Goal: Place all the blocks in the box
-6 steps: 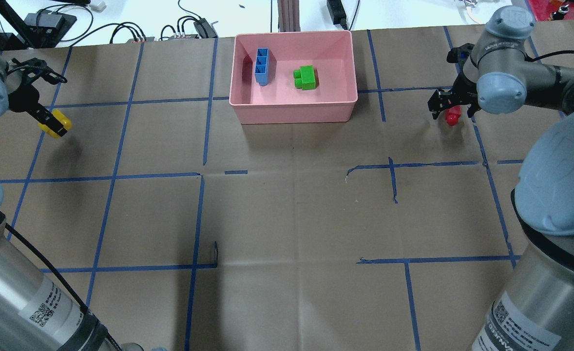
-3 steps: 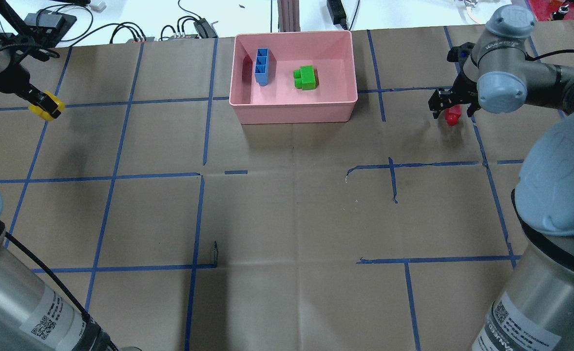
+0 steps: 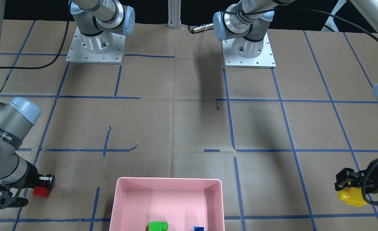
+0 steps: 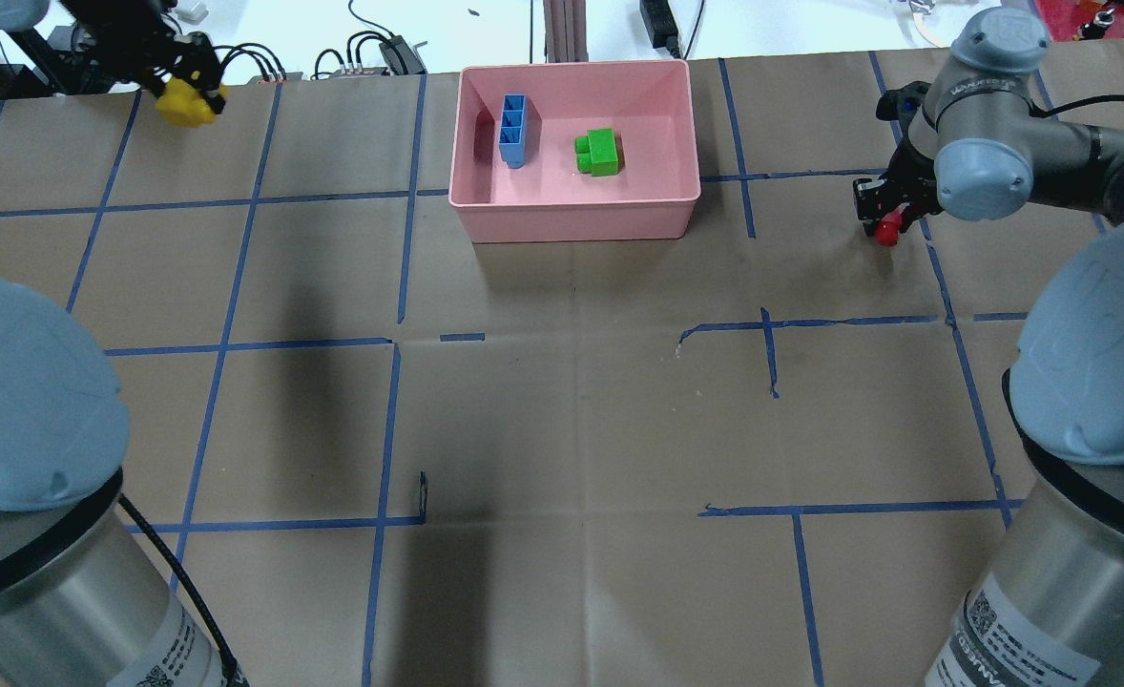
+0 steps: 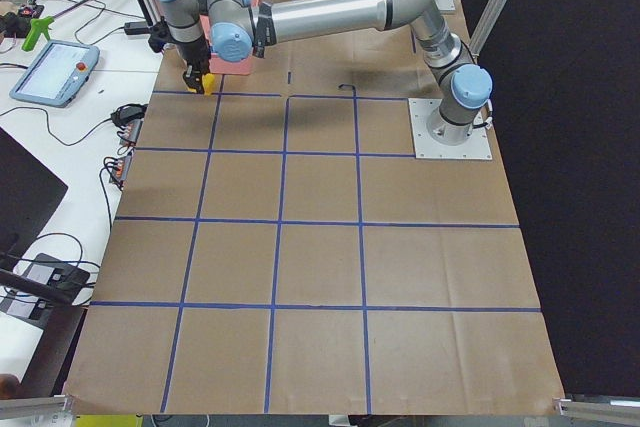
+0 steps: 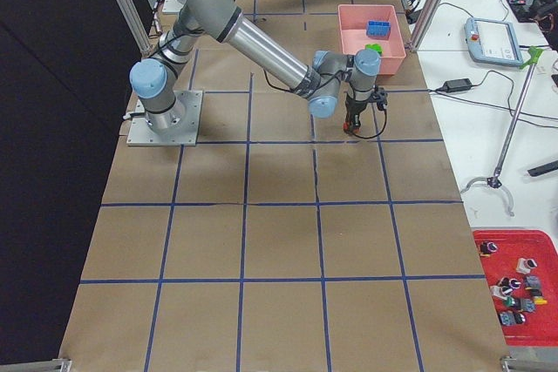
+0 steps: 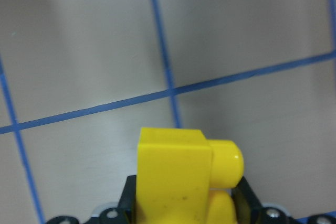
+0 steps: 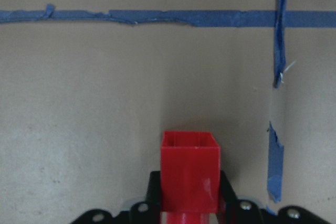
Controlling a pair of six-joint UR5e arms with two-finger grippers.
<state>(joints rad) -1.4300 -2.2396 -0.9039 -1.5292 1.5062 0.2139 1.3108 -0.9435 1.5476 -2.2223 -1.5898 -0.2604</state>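
Observation:
The pink box (image 4: pixel 576 215) stands at the far middle of the table and holds the light blue block (image 4: pixel 511 129) and the green block (image 4: pixel 599 153). My left gripper (image 4: pixel 185 95) is shut on the yellow block (image 4: pixel 183 103), held above the far left of the table, left of the box; the yellow block fills the left wrist view (image 7: pixel 181 177). My right gripper (image 4: pixel 886 221) is shut on the red block (image 4: pixel 887 227), right of the box, low over the paper; the red block shows between the jaws in the right wrist view (image 8: pixel 189 174).
Brown paper with blue tape lines (image 4: pixel 562 401) covers the table. Cables and power boxes (image 4: pixel 371 52) lie past the far edge. The box also shows in the front-facing view (image 3: pixel 121 205) at the bottom edge.
My left gripper has carried the yellow block up and away toward the far edge and rightward. My right gripper has closed in on the red block.

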